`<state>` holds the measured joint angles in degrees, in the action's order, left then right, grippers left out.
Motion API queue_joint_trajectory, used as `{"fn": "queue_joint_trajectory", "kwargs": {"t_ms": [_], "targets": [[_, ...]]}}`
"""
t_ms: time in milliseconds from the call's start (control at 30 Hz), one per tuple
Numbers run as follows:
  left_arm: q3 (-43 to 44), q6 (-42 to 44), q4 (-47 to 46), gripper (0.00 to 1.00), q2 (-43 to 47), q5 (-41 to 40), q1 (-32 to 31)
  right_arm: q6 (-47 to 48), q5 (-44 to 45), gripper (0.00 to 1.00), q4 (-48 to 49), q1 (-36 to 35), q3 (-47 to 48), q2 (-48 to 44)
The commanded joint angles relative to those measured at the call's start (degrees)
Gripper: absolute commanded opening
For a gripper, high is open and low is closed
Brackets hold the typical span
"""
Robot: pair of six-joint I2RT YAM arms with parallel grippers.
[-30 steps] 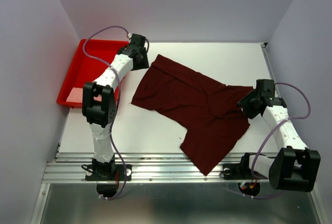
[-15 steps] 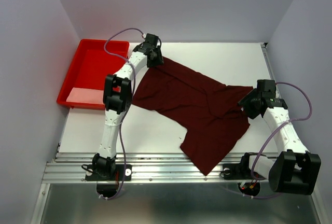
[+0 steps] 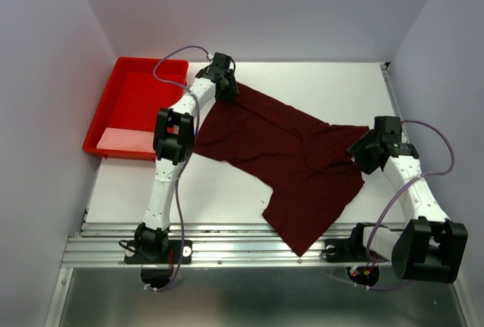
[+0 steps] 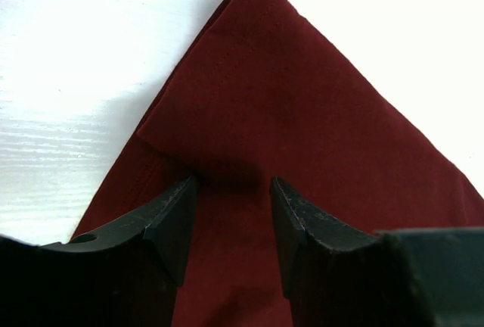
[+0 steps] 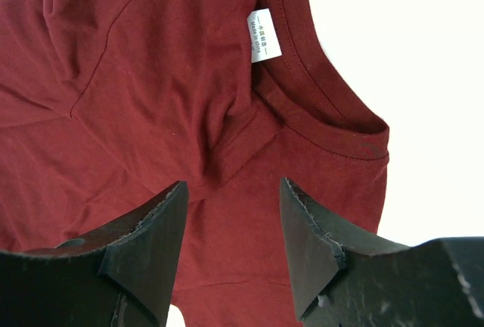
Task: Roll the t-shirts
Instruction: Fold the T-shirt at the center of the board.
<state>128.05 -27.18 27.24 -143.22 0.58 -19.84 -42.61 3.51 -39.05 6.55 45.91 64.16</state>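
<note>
The dark maroon t-shirt lies spread and creased on the white table, running diagonally from far left to near right. My left gripper hangs over its far left corner. In the left wrist view the gripper is open, its fingers standing on either side of flat cloth just behind the corner tip. My right gripper is at the shirt's right edge. In the right wrist view it is open above the cloth below the collar and white label. Neither gripper has cloth pinched.
A bright red tray sits at the far left of the table with a pale pink patch at its near end. Grey walls close in both sides and the back. An aluminium rail runs along the near edge.
My left arm swung right from the tray's edge to the shirt's far left corner, moving lower, and is still moving. The right arm has stayed in place and the shirt has not shifted.
</note>
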Motion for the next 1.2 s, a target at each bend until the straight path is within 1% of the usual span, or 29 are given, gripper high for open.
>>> {"fn": "queue_joint_trajectory", "kwargs": {"t_ms": [0,167,233,333,367,400,467,500,567,600,767,833,967,1033,1133,1167], "targets": [[2.82,-0.68,-1.05,0.55,-1.01,0.04,0.32,0.51,1.5,0.57,-0.24,-0.13,1.11,-0.35],[1.94,-0.68,-1.84,0.55,-1.1,0.04,0.32,0.25,1.59,0.57,-0.42,-0.13,0.85,-0.53],[2.03,-0.68,-1.76,0.52,-1.27,0.04,0.32,0.25,1.41,0.57,-0.5,-0.13,0.85,-0.62],[1.85,-0.68,-1.76,0.35,-1.1,0.04,0.32,0.25,1.41,0.57,-0.59,-0.13,0.85,-0.62],[1.85,-0.68,-1.76,0.24,-1.01,0.04,0.32,0.25,1.5,0.57,-0.59,-0.13,0.85,-0.7],[1.85,-0.6,-1.67,0.2,-0.84,0.04,0.32,0.25,1.5,0.57,-0.68,-0.13,0.85,-0.7],[1.94,-0.25,-1.49,0.14,-0.66,-2.15,0.32,0.25,1.41,0.57,-0.68,-0.13,0.85,-0.7],[2.2,-0.16,-1.14,0.08,-0.49,-2.42,0.32,0.33,1.5,0.57,-0.59,-0.13,0.85,-0.7],[2.38,0.02,-0.79,0.02,-0.13,-3.04,0.32,0.33,1.5,0.57,-0.68,-0.13,0.85,-0.79],[2.38,0.11,-0.62,0.0,0.48,-3.13,0.32,0.25,1.68,0.57,-0.68,-0.13,0.76,-0.79],[2.21,0.46,0.09,0.0,3.64,-3.65,0.24,-0.02,2.03,0.58,-0.77,-0.13,-0.64,-0.44],[0.89,0.99,-0.26,0.0,6.01,-3.74,0.32,0.16,2.29,0.58,-0.5,-0.13,-1.61,-0.26],[-0.34,1.52,-0.97,0.0,8.3,-2.52,0.32,2.08,1.68,0.6,1.59,-0.13,-1.96,1.4],[-0.26,1.6,-0.97,0.0,8.22,-1.81,0.24,3.4,-0.86,0.6,3.27,-0.13,-1.97,3.24],[-0.17,1.69,-0.88,0.0,7.78,-1.11,-0.03,5.87,-2.97,0.57,5.38,-0.13,-0.91,8.86],[-0.17,1.78,-0.79,0.0,7.69,-0.93,-0.2,6.39,-2.98,0.53,5.99,-0.13,-0.48,10.96]]}}
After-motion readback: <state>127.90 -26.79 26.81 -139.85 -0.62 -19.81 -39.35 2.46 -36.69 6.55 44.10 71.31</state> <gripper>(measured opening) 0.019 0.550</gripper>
